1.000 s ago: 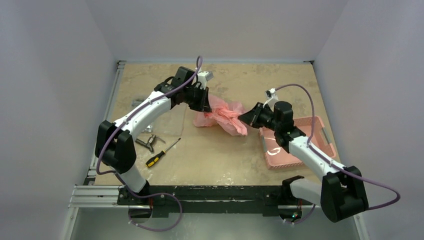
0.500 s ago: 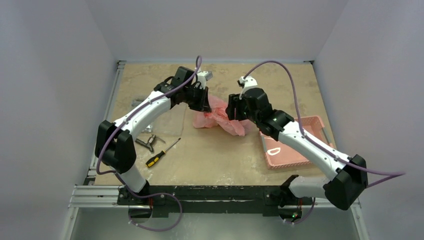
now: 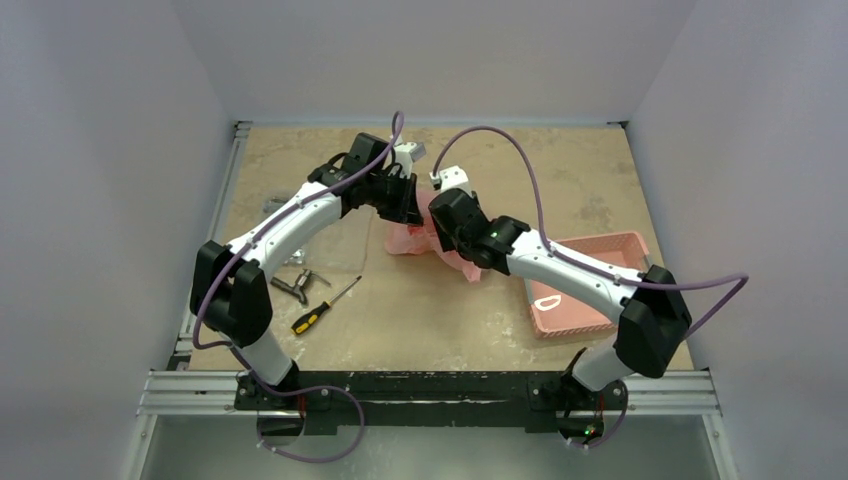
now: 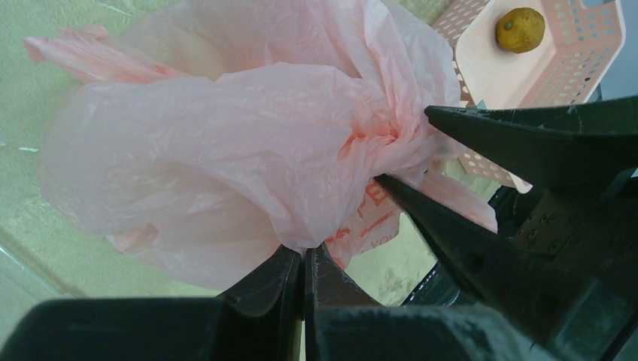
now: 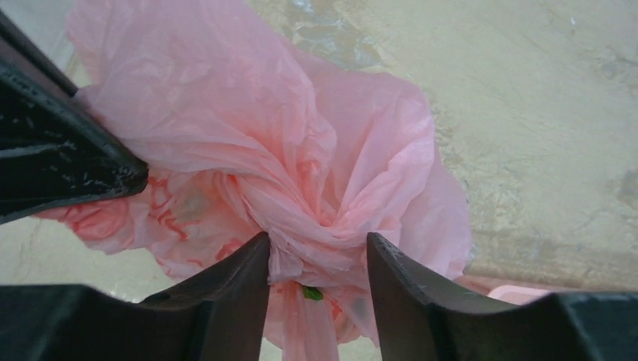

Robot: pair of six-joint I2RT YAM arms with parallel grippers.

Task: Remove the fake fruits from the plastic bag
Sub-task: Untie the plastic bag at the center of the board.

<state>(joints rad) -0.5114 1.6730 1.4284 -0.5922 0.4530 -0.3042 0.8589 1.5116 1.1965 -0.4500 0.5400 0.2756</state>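
L gripper [image 4: 305,259]: jaws closed, pinching a fold of bag [image 4: 226,150] film btwn the tips. R gripper [image 5: 316,252]: jaws apart, straddling the bag's twisted neck. Plastic touches both inner faces, but no squeeze shows, so I'd call it not yet clamped.

Change: 1 s ago R gripper had its tips at the bag's right part, well apart from L. Half a sec ago it was over the bag's right part. Now it's swung across and sits just beside L gripper, tips at the twist. L arm hasn't moved, same pinch throughout. Bag is in the same spot, mid table [image 3: 430,310], far half, w/ more of it hidden under R arm.

My read: both grippers now on the bag at 2 pts, a setup for pulling the neck open or undoing the twist. No fruit has left the bag in this stretch.

Containers: bag neck is twisted shut, so the contents are closed in. Through the film only dim shapes show, plus a green speck [image 5: 311,293] under the twist; can't tell which fruits or how many. Basket [image 4: 572,56] is right of the bag, near it. L wrist view shows one yellow fruit [image 4: 520,29] in it, but only part of the basket is in that view.
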